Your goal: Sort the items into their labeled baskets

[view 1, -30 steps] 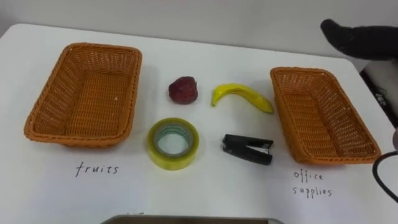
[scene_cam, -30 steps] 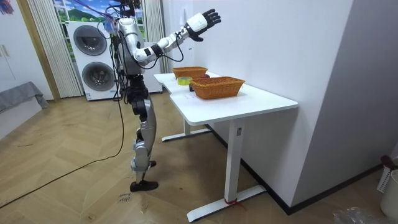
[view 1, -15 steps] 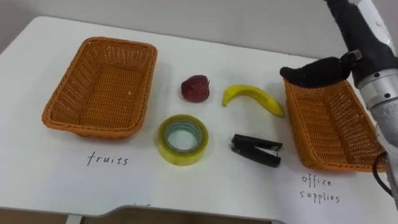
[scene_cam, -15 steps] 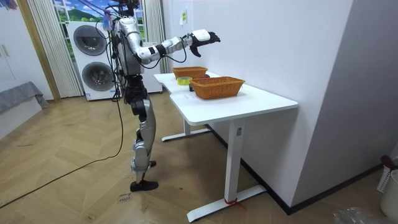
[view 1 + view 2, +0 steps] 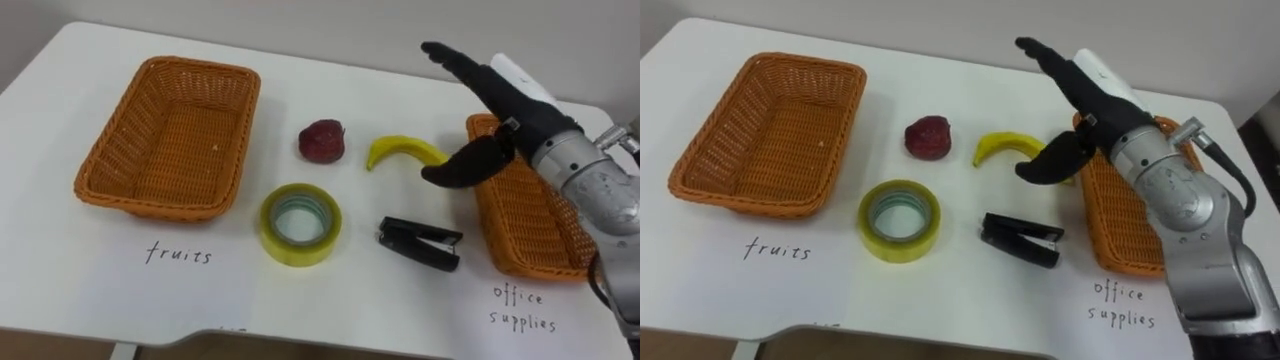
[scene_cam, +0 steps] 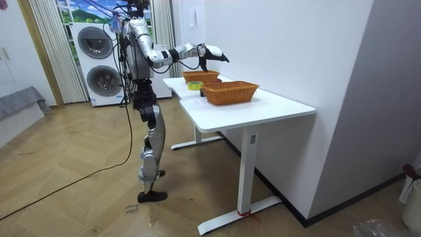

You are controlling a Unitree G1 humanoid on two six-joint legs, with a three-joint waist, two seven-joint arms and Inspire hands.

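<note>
White smooth table (image 5: 60, 290), left and right eye views: two rectangular woven wicker baskets, the left basket (image 5: 128, 125) and the right basket (image 5: 505, 220), both empty. Between them lie a rounded red fruit (image 5: 322, 140), a curved yellow banana (image 5: 400, 150), a translucent yellow tape roll (image 5: 300, 256) lying flat, and a black stapler (image 5: 420, 243). The right hand (image 5: 510, 120), dark-fingered, hangs above the banana's right end, fingers straight, thumb spread, holding nothing.

Room view: the robot stands on the wooden floor (image 6: 79, 197) at the table's long side, right hand held out over the baskets; stacked washing machines (image 6: 99, 59) stand behind.
</note>
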